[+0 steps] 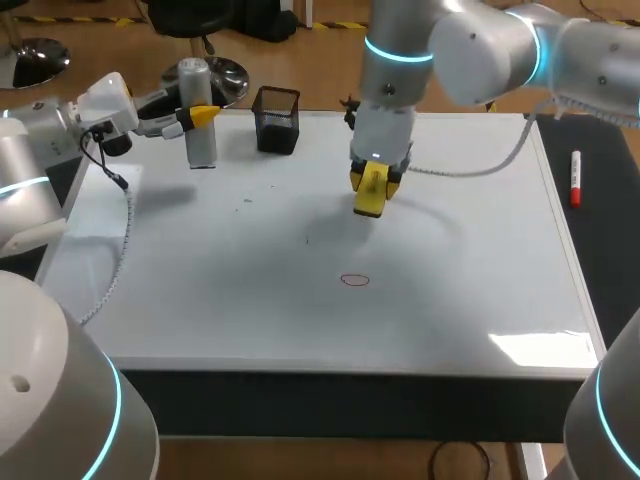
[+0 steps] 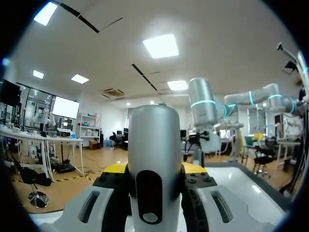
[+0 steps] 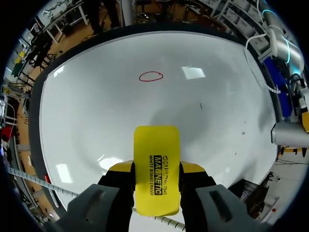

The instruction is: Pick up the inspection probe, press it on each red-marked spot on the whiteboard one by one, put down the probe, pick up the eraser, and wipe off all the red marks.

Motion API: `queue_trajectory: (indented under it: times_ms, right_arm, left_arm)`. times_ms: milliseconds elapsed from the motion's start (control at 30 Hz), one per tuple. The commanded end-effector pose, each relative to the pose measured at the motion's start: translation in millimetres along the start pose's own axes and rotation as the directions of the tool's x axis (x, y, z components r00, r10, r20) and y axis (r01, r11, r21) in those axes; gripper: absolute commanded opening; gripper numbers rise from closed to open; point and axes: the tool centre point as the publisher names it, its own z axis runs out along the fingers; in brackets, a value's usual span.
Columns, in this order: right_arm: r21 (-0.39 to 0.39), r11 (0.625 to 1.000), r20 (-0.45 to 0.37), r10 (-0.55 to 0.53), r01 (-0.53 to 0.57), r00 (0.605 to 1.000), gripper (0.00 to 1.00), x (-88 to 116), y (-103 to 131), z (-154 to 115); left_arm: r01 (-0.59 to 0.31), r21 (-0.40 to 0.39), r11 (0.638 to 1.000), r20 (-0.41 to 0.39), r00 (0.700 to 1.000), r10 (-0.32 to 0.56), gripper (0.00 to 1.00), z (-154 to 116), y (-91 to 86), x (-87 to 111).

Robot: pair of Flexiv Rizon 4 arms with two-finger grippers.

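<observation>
My left gripper (image 1: 200,116) is shut on the silver cylindrical inspection probe (image 1: 199,128), which is held upright in the air above the whiteboard's far left; in the left wrist view the probe (image 2: 155,164) fills the gap between the yellow tips of the left gripper (image 2: 154,170). My right gripper (image 1: 372,188) hangs over the middle of the whiteboard (image 1: 450,290), shut on the yellow eraser (image 1: 371,190). Seen from the right wrist, the eraser (image 3: 156,169) sits between the tips of the right gripper (image 3: 156,169). One red circle mark (image 1: 354,280) lies nearer the front, ahead of the eraser as the red mark (image 3: 150,76).
A black mesh pen holder (image 1: 276,119) stands at the far edge beside the probe. A red-capped marker (image 1: 575,178) lies on the dark strip right of the board. A white cable (image 1: 118,250) trails along the left edge.
</observation>
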Motion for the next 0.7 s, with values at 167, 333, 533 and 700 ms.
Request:
queue_trajectory:
  times_ms: [167,333,533,700]
  right_arm:
    - [-0.021,0.999,-0.015,-0.033,0.033,0.999,0.00,-21.2,-0.7,13.5]
    - [-0.033,0.999,-0.017,-0.043,0.043,0.999,0.00,-29.5,-0.1,19.2]
    - [-0.049,0.998,-0.004,-0.044,0.043,0.999,0.00,-32.6,-1.7,27.3]
    - [-0.056,0.998,-0.006,-0.043,0.043,0.999,0.00,-31.9,-1.8,31.5]
  left_arm:
    - [-0.002,0.000,1.000,0.006,1.000,0.002,0.00,0.5,-1.3,1.8]
    - [-0.002,0.000,1.000,0.006,1.000,0.002,0.00,0.5,-1.3,1.8]
    - [-0.002,0.000,1.000,0.006,1.000,0.002,0.00,0.5,-1.3,1.8]
    - [-0.002,0.000,1.000,0.006,1.000,0.002,0.00,0.5,-1.3,1.8]
